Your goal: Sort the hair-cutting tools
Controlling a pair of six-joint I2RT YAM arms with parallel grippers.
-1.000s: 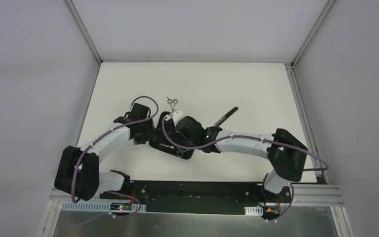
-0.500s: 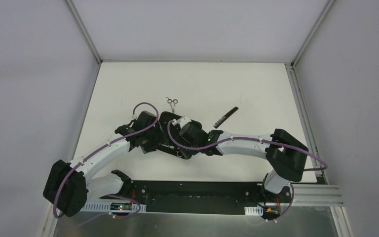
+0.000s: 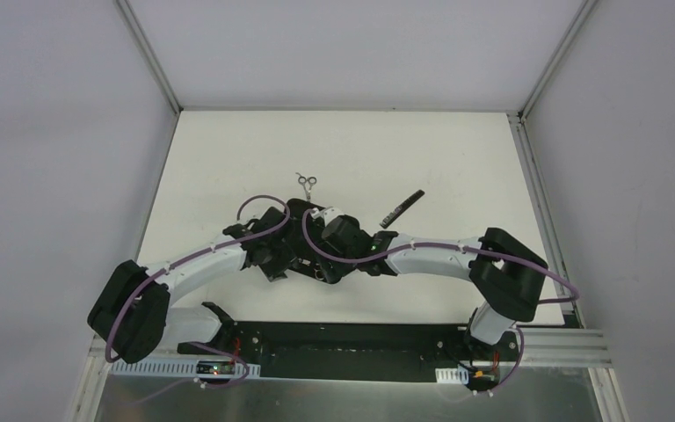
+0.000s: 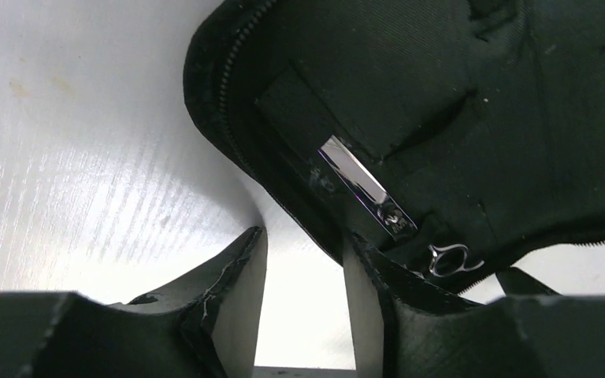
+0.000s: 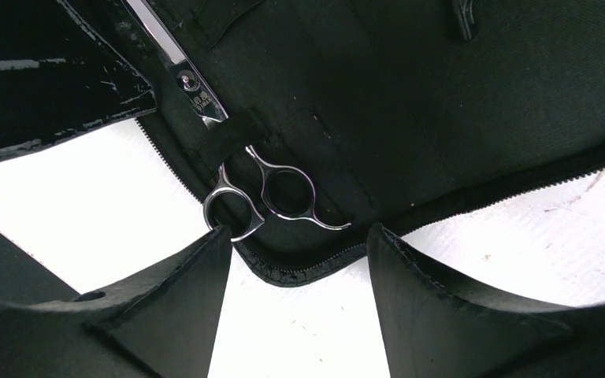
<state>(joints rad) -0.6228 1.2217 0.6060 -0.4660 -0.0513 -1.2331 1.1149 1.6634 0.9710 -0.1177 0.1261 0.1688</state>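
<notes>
**Arms reach inward, tips close**

My left arm stretches right from its bent elbow; my right arm stretches left, forearm low. Their tips sit just beside each other. My left gripper: jaws parted, narrow gap. My right gripper: jaws parted too.

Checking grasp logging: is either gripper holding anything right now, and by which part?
Nothing held. The left gripper and right gripper are both open at the black case edge; the silver scissors lie strapped inside it, not between either's fingers.
</notes>
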